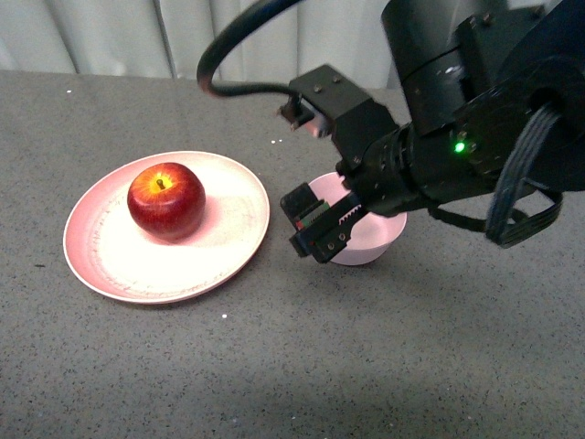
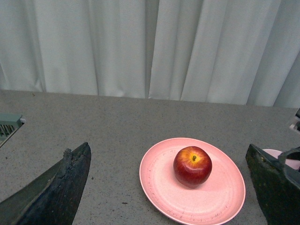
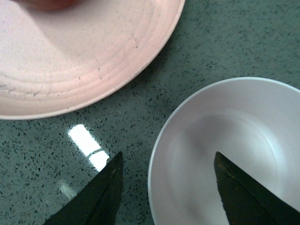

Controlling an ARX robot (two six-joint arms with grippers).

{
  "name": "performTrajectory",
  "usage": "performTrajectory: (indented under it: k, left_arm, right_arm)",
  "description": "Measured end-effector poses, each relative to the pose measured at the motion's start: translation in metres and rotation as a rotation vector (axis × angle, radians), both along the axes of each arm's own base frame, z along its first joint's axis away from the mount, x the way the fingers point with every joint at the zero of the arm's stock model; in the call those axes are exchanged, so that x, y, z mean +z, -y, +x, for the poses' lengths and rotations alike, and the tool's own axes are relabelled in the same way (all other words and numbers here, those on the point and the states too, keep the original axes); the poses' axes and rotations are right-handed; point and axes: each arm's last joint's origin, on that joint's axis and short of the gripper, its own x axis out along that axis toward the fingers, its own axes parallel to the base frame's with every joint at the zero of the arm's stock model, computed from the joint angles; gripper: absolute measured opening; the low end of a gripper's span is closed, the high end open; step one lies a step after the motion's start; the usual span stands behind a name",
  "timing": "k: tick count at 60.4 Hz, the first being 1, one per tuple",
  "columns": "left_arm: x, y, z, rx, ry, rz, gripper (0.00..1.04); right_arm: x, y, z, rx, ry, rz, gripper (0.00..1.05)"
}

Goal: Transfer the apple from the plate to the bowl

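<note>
Apple point(image 1: 166, 199) location, front view: on the plate point(image 1: 96, 267), upright with its stem up, slightly toward 12 o'clock from the plate's centre. The plate lies flat on the grey speckled table point(image 1: 366, 366). The bowl point(image 1: 377, 243) stands at 3 o'clock from the plate, close to it but apart, with a strip of table between the rims. The right arm point(image 1: 475, 119) enters from 2 o'clock and reaches down toward the bowl. The right gripper point(image 1: 309, 227) hangs at the bowl's 9 o'clock rim, between bowl and plate, and covers part of that rim. It carries nothing. The left arm is not in this view.

Left wrist view: the left gripper point(image 2: 168, 146) has its jaws spread wide, with one dark finger point(image 2: 56, 187) at each side of the picture and nothing between them. The apple point(image 2: 192, 165) sits on the plate point(image 2: 154, 187) beyond the fingers, well clear of both. A pale pink edge, likely the bowl point(image 2: 274, 153), shows past one finger. A white curtain point(image 2: 140, 47) hangs behind the table.

Right wrist view: the right gripper point(image 3: 167, 154) is spread and empty, straddling the rim of the bowl point(image 3: 243, 117). One finger point(image 3: 103, 192) hangs over bare table outside the bowl, the other over the bowl's whitish inside. The bowl holds nothing. The plate point(image 3: 70, 70) lies just beyond, and a blurred red sliver at its far edge is the apple point(image 3: 47, 3). A light reflection point(image 3: 86, 145) shows on the table between plate and bowl.
</note>
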Motion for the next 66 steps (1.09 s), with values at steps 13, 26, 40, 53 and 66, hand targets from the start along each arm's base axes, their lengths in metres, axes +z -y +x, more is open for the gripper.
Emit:
performTrajectory:
  k: [13, 26, 40, 53, 66]
  left_arm:
    - [0.0, 0.0, 0.0, 0.0, 0.0, 0.0, 0.98]
    - [0.0, 0.0, 0.0, 0.0, 0.0, 0.0, 0.98]
    - [0.0, 0.0, 0.0, -0.001, 0.0, 0.0, 0.98]
    - [0.0, 0.0, 0.0, -0.001, 0.0, 0.0, 0.98]
    - [0.0, 0.0, 0.0, -0.001, 0.0, 0.0, 0.98]
  right_arm:
    - [0.034, 0.026, -0.009, -0.134, 0.091, 0.075, 0.95]
    - [0.054, 0.068, -0.039, -0.298, 0.166, 0.152, 0.95]
    - [0.072, 0.121, -0.094, -0.708, 0.674, 0.301, 0.65]
    - [0.078, 0.142, -0.13, -0.709, 0.722, 0.346, 0.29]
    - [0.078, 0.156, -0.158, -0.715, 0.718, 0.346, 0.01]
